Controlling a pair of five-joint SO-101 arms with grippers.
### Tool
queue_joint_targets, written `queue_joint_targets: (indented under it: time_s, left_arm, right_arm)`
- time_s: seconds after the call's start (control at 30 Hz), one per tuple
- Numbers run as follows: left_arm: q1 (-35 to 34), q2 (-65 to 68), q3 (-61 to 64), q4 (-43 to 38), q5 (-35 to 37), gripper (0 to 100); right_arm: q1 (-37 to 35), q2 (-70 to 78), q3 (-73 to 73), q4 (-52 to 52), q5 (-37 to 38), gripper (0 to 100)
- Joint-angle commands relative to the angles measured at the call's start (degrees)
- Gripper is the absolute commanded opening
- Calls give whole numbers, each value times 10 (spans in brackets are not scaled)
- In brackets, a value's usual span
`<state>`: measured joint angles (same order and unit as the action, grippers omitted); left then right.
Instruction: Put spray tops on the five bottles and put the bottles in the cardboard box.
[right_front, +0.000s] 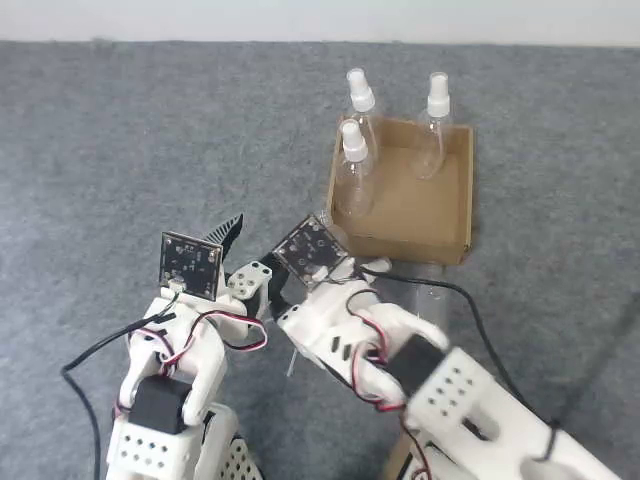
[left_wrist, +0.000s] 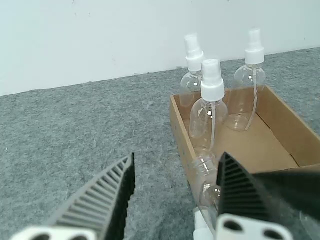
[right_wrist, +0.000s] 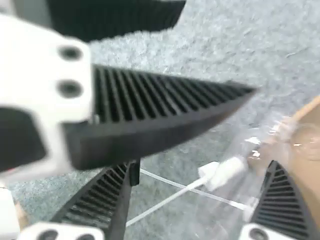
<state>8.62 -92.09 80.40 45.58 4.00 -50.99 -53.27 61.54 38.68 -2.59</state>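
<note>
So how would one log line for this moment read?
left pincer open, empty | right pincer open near loose spray top | three topped bottles at cardboard box | two bottles untopped beside box

High view looks steeply down; it and left wrist share the cardboard box (right_front: 410, 245).
</note>
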Motion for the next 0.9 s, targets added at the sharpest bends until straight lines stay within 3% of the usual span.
queue_joint_targets:
  time_s: [0.0, 0.23, 0.37, 0.6, 0.73, 0.87]
  left_arm:
    - [-4, -6, -4, -12, -2, 246]
    - [2, -3, -41, 38, 1, 249]
    - [4, 0, -65, 61, 3, 250]
    - [46, 197, -153, 50, 0, 250]
    - [69, 332, -243, 90, 3, 260]
    - [76, 415, -284, 123, 15, 325]
  right_arm:
    - [58, -116, -92, 164, 11, 325]
    - [254, -180, -170, 428, -13, 325]
    - [298, -135, -170, 493, -26, 325]
    - [291, -3, -165, 460, -52, 325]
    - [287, 70, -158, 424, -108, 325]
    - [287, 124, -158, 406, -113, 327]
